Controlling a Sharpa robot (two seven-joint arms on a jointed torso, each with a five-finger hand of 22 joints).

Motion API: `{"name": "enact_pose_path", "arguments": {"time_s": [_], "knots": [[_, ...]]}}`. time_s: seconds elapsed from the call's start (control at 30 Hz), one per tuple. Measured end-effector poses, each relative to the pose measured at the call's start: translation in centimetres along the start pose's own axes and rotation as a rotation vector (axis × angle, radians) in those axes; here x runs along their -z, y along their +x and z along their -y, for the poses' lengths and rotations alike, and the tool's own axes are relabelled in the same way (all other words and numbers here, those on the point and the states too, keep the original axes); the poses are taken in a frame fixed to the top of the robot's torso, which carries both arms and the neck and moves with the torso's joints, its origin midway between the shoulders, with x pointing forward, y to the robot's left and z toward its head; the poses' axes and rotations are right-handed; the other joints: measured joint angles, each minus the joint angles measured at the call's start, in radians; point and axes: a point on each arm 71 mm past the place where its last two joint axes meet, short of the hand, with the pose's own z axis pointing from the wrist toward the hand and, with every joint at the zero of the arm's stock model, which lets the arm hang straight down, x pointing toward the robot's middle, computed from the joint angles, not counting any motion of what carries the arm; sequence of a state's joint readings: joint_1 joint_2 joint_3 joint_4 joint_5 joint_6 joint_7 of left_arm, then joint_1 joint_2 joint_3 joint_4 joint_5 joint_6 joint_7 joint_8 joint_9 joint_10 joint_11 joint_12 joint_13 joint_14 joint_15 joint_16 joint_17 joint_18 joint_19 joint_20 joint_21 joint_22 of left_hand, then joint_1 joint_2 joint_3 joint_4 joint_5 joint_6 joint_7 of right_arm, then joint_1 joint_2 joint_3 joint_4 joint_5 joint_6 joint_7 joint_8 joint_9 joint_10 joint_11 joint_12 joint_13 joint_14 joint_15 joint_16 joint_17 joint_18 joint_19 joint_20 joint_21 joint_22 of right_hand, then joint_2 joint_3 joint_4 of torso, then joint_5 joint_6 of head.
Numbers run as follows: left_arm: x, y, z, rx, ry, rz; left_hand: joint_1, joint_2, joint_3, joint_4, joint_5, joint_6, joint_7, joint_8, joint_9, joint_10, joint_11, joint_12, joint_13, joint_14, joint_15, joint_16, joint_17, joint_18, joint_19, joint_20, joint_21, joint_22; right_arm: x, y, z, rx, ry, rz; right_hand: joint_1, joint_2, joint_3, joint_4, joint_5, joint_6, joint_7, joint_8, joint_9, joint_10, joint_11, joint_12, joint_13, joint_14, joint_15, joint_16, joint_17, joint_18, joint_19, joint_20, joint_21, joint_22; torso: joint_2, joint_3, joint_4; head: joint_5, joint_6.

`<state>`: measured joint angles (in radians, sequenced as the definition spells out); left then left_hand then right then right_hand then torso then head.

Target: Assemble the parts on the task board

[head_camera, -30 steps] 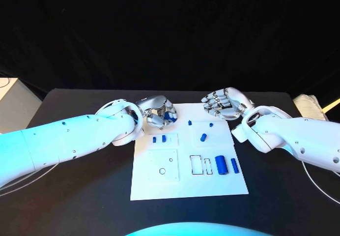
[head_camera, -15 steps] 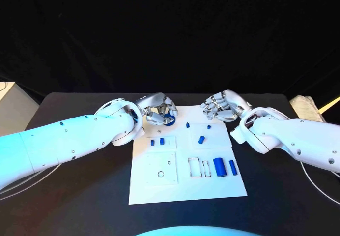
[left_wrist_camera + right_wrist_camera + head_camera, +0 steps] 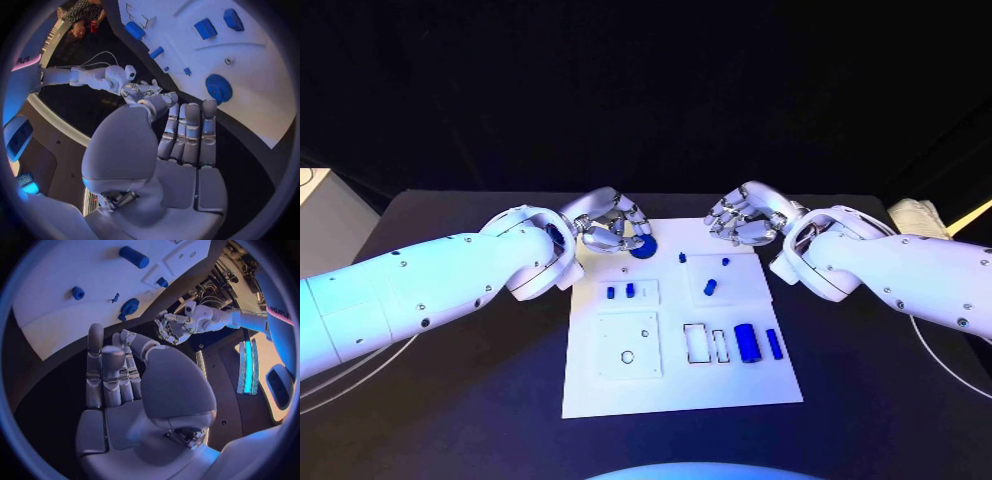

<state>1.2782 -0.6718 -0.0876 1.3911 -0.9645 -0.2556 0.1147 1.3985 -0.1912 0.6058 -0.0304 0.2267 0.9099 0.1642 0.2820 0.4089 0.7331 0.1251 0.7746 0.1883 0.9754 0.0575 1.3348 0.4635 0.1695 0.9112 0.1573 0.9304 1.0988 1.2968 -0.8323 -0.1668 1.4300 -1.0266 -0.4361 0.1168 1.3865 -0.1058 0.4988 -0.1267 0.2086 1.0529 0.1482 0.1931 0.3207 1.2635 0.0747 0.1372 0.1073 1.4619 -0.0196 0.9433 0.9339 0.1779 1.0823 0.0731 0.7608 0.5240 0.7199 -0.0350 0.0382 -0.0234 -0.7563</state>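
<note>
The left hand point(image 3: 607, 228) hangs at the far left corner of the task board point(image 3: 682, 380). The left wrist view shows its fingers point(image 3: 187, 131) lying straight and side by side with nothing in them, so it holds nothing. Just beside it, toward the other hand, a round blue disc point(image 3: 643, 248) lies flat on the board's far edge, apart from the fingers.

The right hand point(image 3: 744, 216) hovers at the board's far right corner, its fingers point(image 3: 106, 371) also straight and empty in the right wrist view, apart from every part.

Between the two hands and a little nearer the robot, a small blue peg point(image 3: 682, 257) stands on the board, with a slanted blue piece point(image 3: 711, 287) in a square outline to its right and slightly nearer the robot. Nearer the left hand's side, two short blue blocks point(image 3: 620, 292) sit side by side in their own square. Further toward the robot, a blue cylinder point(image 3: 747, 343) and a slimmer blue bar point(image 3: 773, 343) lie beside two empty rectangular slots point(image 3: 695, 343), and a plate with a round hole point(image 3: 627, 356) has nothing in it.

As a judgement, the assembly is at an early to middle stage: several pieces seem seated, while the disc, the cylinder and the bar probably have yet to go in, and the open slots and hole remain to be filled.
</note>
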Motion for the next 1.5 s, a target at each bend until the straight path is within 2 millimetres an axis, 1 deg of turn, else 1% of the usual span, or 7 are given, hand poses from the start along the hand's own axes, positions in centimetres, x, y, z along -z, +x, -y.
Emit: {"name": "enact_pose_path", "arguments": {"time_s": [0.13, 0.37, 0.7, 0.97, 1.27, 1.4, 1.5], "knots": [[0.1, -0.1, -0.1, 0.019, -0.009, -0.002, 0.000, 0.000, 0.000, 0.000, 0.000, 0.000, 0.000, 0.000, 0.000, 0.000, 0.000, 0.000, 0.000, 0.000, 0.000, 0.000, 0.000, 0.000, 0.000, 0.000, 0.000, 0.000, -0.5, 0.5, -0.7, 0.066, -0.013, -0.032, -0.002, -0.002, 0.016, -0.008, -0.006, 0.000, 0.000, -0.006, 0.007, 0.005, 0.002, -0.016, 0.014, 0.000, 0.000, 0.155, 0.131, 0.000, 0.000, 0.000, 0.039, 0.034, 0.000, -0.0008, 0.0006, 0.002, 0.001], [0.0, 0.0, -0.1, 0.035, -0.015, -0.005, 0.000, 0.000, 0.000, 0.000, 0.000, 0.000, 0.000, 0.000, 0.001, 0.004, 0.004, 0.000, -0.001, 0.000, 0.000, 0.000, 0.000, 0.000, 0.000, 0.000, 0.000, 0.000, -1.0, 1.1, -1.4, 0.176, -0.015, -0.068, -0.013, -0.005, 0.028, -0.008, -0.019, 0.000, 0.000, -0.010, 0.011, 0.007, 0.000, -0.027, 0.022, 0.000, 0.000, 0.247, 0.209, 0.000, 0.007, 0.000, 0.058, 0.054, 0.001, -0.0002, 0.0019, 0.001, 0.004], [-0.4, 0.3, 0.1, 0.038, -0.011, -0.011, 0.000, 0.000, 0.000, 0.000, 0.000, 0.000, 0.000, 0.000, 0.001, 0.004, 0.004, 0.000, -0.002, 0.000, 0.000, 0.000, -0.001, 0.000, 0.000, 0.000, 0.000, 0.000, -1.5, 1.6, -1.9, 0.271, 0.001, -0.085, -0.021, -0.013, 0.035, -0.007, -0.023, 0.000, 0.000, -0.019, 0.013, 0.012, -0.005, -0.039, 0.027, 0.000, 0.000, 0.297, 0.251, 0.000, 0.011, 0.004, 0.067, 0.065, 0.000, 0.0014, -0.0007, 0.001, 0.006], [-0.5, 0.2, 0.1, 0.037, -0.012, -0.010, 0.000, 0.000, 0.000, 0.000, 0.000, 0.000, 0.000, 0.000, 0.001, 0.003, 0.004, 0.000, -0.002, 0.000, 0.000, 0.000, -0.001, 0.000, 0.000, 0.000, 0.000, 0.000, -2.7, 2.8, -3.1, 0.343, -0.017, -0.122, -0.023, -0.016, 0.054, -0.004, -0.067, -0.004, 0.003, -0.029, 0.017, 0.003, 0.000, -0.062, 0.027, 0.003, 0.003, 0.324, 0.268, 0.000, 0.014, 0.008, 0.073, 0.074, 0.000, 0.0021, 0.0007, -0.002, 0.009], [-0.3, 0.1, 0.0, 0.037, -0.014, -0.009, 0.000, 0.000, -0.003, 0.003, 0.000, 0.000, 0.000, 0.000, 0.001, 0.007, 0.000, 0.000, -0.003, 0.000, 0.000, 0.000, -0.002, 0.000, 0.000, 0.000, 0.000, 0.000, -4.0, 3.7, -3.7, 0.405, -0.009, -0.156, -0.048, -0.022, 0.060, 0.011, -0.079, -0.004, 0.003, -0.033, 0.021, -0.008, 0.004, -0.064, 0.024, 0.003, 0.003, 0.343, 0.282, 0.000, 0.020, 0.013, 0.073, 0.078, 0.001, -0.0008, 0.0019, -0.007, 0.008], [-0.1, 0.0, -0.1, 0.037, -0.015, -0.008, 0.000, 0.000, -0.003, 0.003, 0.000, 0.000, 0.000, 0.000, 0.001, 0.007, 0.000, 0.000, -0.003, 0.000, 0.000, 0.000, -0.002, 0.000, 0.000, 0.000, 0.000, 0.000, -4.4, 4.0, -3.7, 0.424, 0.005, -0.171, -0.051, -0.025, 0.063, 0.020, -0.103, -0.004, 0.003, -0.034, 0.024, -0.018, 0.004, -0.069, 0.023, 0.003, 0.004, 0.349, 0.286, 0.000, 0.020, 0.013, 0.072, 0.078, 0.002, -0.0013, 0.0025, -0.009, 0.007], [0.0, 0.0, -0.2, 0.037, -0.017, -0.007, 0.000, 0.000, -0.003, 0.003, 0.000, 0.000, 0.000, 0.000, 0.002, 0.007, 0.000, 0.000, -0.004, 0.000, 0.000, 0.000, -0.002, 0.000, 0.000, 0.000, 0.000, 0.000, -4.8, 4.2, -3.8, 0.435, 0.012, -0.186, -0.064, -0.038, 0.068, 0.029, -0.117, -0.014, 0.006, -0.039, 0.026, -0.037, 0.008, -0.069, 0.020, 0.003, 0.011, 0.360, 0.291, 0.000, 0.023, 0.016, 0.061, 0.073, 0.002, -0.0013, 0.0030, -0.008, 0.005]]}}
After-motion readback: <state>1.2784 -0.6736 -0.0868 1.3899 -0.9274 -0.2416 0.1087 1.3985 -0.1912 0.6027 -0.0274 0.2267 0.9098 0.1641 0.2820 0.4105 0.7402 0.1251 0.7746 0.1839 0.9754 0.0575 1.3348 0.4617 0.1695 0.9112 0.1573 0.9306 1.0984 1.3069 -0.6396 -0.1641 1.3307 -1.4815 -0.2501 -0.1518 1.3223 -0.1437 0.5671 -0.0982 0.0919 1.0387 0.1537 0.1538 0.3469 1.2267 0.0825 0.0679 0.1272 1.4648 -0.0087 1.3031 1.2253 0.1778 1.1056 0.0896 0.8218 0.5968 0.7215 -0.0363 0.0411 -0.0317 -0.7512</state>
